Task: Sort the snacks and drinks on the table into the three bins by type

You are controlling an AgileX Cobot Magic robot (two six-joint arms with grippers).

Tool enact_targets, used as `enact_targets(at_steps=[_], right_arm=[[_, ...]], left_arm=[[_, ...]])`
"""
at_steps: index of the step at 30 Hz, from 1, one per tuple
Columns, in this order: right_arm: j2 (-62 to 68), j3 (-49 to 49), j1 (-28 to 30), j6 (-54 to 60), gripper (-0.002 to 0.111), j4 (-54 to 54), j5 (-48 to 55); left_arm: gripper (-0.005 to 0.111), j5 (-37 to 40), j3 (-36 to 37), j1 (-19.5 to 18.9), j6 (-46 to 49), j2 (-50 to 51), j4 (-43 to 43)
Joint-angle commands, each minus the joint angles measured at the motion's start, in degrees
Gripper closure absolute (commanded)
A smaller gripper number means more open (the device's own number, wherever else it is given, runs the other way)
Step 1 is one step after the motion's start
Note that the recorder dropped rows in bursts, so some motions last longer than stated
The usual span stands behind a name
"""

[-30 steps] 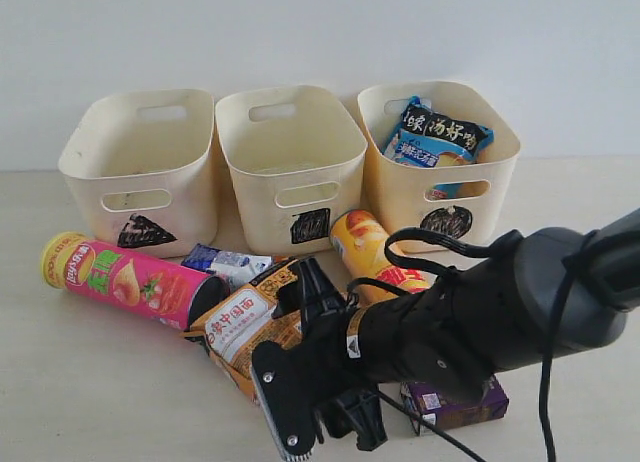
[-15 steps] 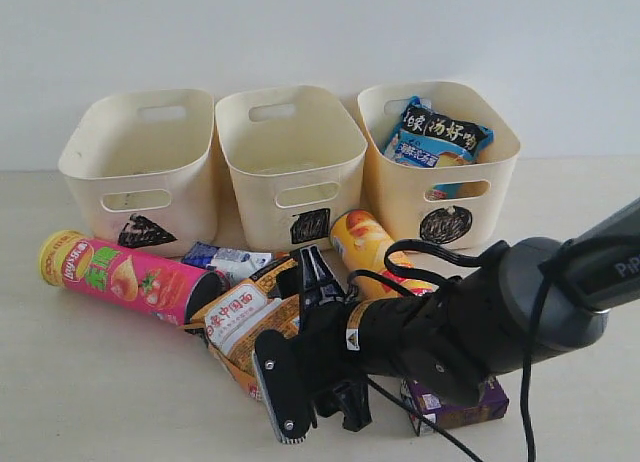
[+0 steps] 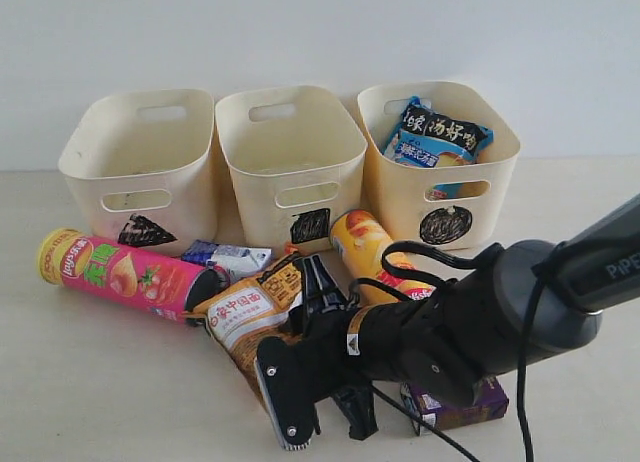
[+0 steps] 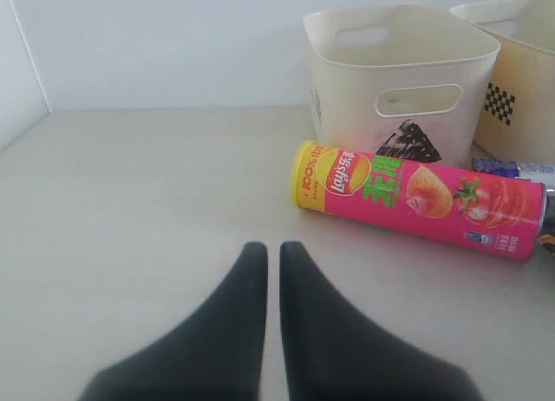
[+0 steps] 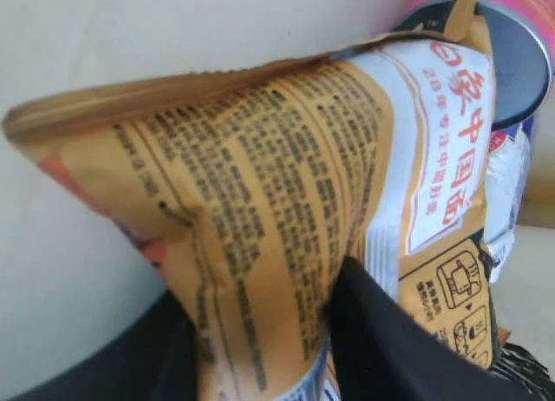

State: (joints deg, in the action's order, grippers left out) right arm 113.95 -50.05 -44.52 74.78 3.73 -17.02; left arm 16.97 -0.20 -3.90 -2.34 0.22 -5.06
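My right gripper point(image 3: 292, 317) reaches across the middle of the table point(image 3: 90, 392). It is closing on the orange-white bag point(image 3: 243, 315), whose crinkly film point(image 5: 260, 210) is between the two black fingers point(image 5: 390, 340). The pink chip tube point(image 3: 125, 272) lies left of the bag, and the blue-white carton point(image 3: 226, 255) lies behind it. Beside the arm lies the yellow-red tube point(image 3: 362, 244). The purple carton point(image 3: 462, 406) sits partly under the arm. The blue bag point(image 3: 436, 132) rests in the circle bin point(image 3: 505, 152). My left gripper point(image 4: 272, 249) is shut and empty, near the pink tube point(image 4: 425, 197).
The triangle bin point(image 3: 95, 162) and square bin point(image 3: 335, 147) stand at the back, left of the circle bin. The right arm's dark body and cable point(image 3: 500, 312) cover the front right. The wall rises just behind the bins.
The right gripper's fingers are closing on the orange-white bag, which has crumpled and shifted a little. The pink tube has slid slightly left. The left gripper has not moved.
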Motion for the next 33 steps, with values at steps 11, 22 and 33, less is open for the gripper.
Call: enact_targets(at_steps=[11,22,33], right_arm=[[-11.56,2.93,0.53,0.68,0.109,-1.93,3.21],[-15.14,3.61,0.42,2.73,0.109,-1.93,1.05],[-22.13,3.61,-0.15,5.17,0.109,-1.93,0.03]], left_arm=[[0.102,-0.21,0.2,-0.04,0.21,-0.22,-0.09],[0.102,-0.21,0.2,-0.04,0.21,-0.22,-0.09],[0.102,-0.21,0.2,-0.04,0.21,-0.22,-0.09]])
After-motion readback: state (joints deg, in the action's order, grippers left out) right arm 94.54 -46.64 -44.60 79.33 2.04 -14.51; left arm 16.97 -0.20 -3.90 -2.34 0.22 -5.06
